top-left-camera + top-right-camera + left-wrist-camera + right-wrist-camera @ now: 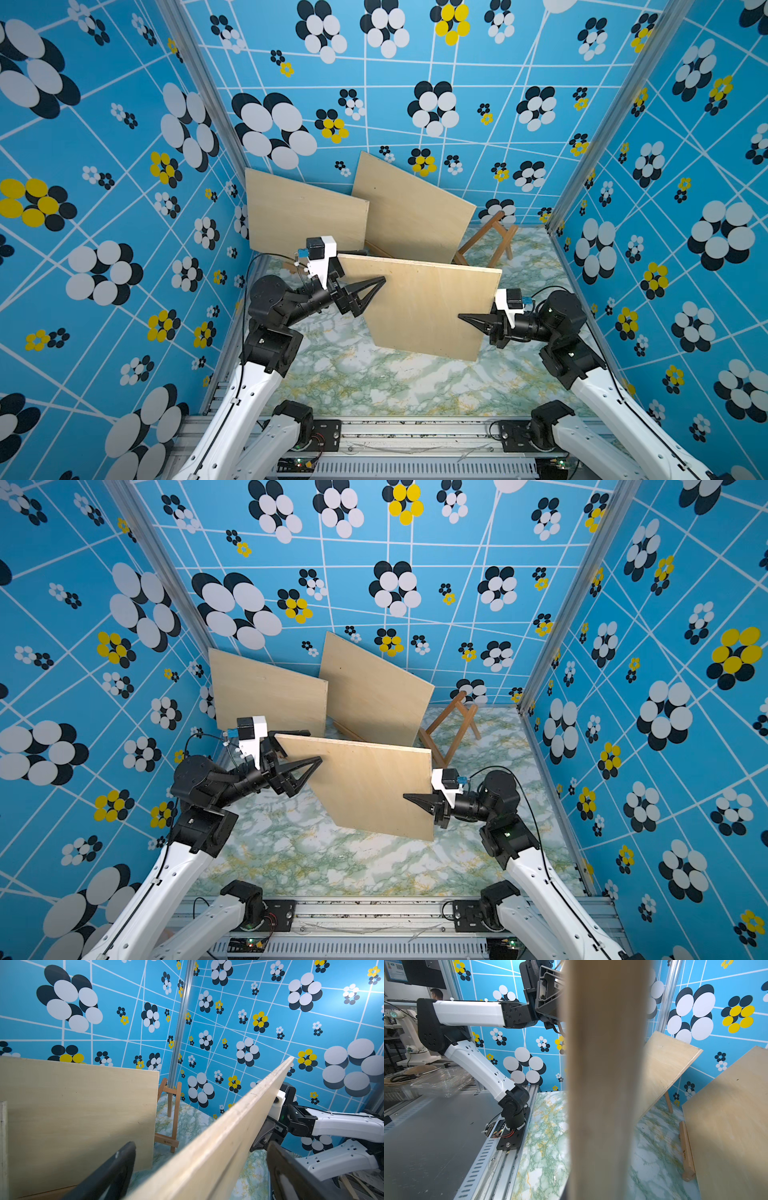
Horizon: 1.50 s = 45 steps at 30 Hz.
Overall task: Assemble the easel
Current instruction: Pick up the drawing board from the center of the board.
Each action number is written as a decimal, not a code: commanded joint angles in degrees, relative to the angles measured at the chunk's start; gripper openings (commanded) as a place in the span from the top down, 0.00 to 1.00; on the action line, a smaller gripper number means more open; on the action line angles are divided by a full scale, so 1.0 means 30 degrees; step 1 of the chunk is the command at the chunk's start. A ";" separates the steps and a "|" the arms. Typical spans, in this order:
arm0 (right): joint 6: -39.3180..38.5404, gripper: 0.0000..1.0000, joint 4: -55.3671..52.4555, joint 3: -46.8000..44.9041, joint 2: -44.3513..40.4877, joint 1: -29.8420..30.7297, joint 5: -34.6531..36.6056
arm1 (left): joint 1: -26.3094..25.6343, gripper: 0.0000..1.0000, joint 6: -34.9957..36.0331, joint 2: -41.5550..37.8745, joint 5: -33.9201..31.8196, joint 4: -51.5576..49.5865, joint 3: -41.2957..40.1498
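1. Holding the plywood board (432, 307) clear of the marble table (353, 386) in both top views, my right gripper (462, 318) is pressed together on the board's 3 o'clock edge. My left gripper (372, 266) stands spread at the 9 o'clock end, one finger in front of the face and one behind, gripping nothing that I can see. The board's long axis runs 9 to 3 o'clock between my two arms.
2. In a top view, the empty easel (453, 725) stands at about 1 o'clock from the board, near the far wall and closer to my right arm. A second board (270, 700) and a third board (374, 692) lean at 11 and 12 o'clock.
3. From the left wrist, the board's thin edge runs away between my spread fingers (116, 1167), visibly touching neither, to my right gripper clamped at its far end. The easel (170, 1113) stands beyond, on the far-wall side of that edge.
4. From the right wrist, the board's edge is a blurred band across the middle, and my own fingers are hidden. My left arm (467, 1012) reaches in behind it. I judge the coming move turns on carrying the board toward 1 o'clock, its long axis square to the easel's front, right arm leading.
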 commanded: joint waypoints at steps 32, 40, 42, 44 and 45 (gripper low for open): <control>0.2602 0.70 0.5139 -0.2267 0.1246 0.1039 0.1205 | -0.0120 0.16 -0.0473 0.1845 0.1362 0.1162 0.0074; 0.5364 0.65 1.1992 -0.2528 0.3225 0.1313 0.0991 | -0.0131 0.17 -0.0622 0.1991 0.1286 0.1387 -0.0018; 0.6446 0.65 1.4404 -0.2808 0.3799 0.1320 0.1297 | -0.0112 0.17 -0.0625 0.2000 0.1216 0.1344 -0.0018; 0.7306 0.66 1.6063 -0.2857 0.4387 0.1335 0.1364 | -0.0152 0.17 -0.0631 0.2018 0.1213 0.1336 -0.0025; 0.7519 0.66 1.6274 -0.2741 0.4669 0.1335 0.1245 | -0.0132 0.17 -0.0603 0.2020 0.1214 0.1267 0.0002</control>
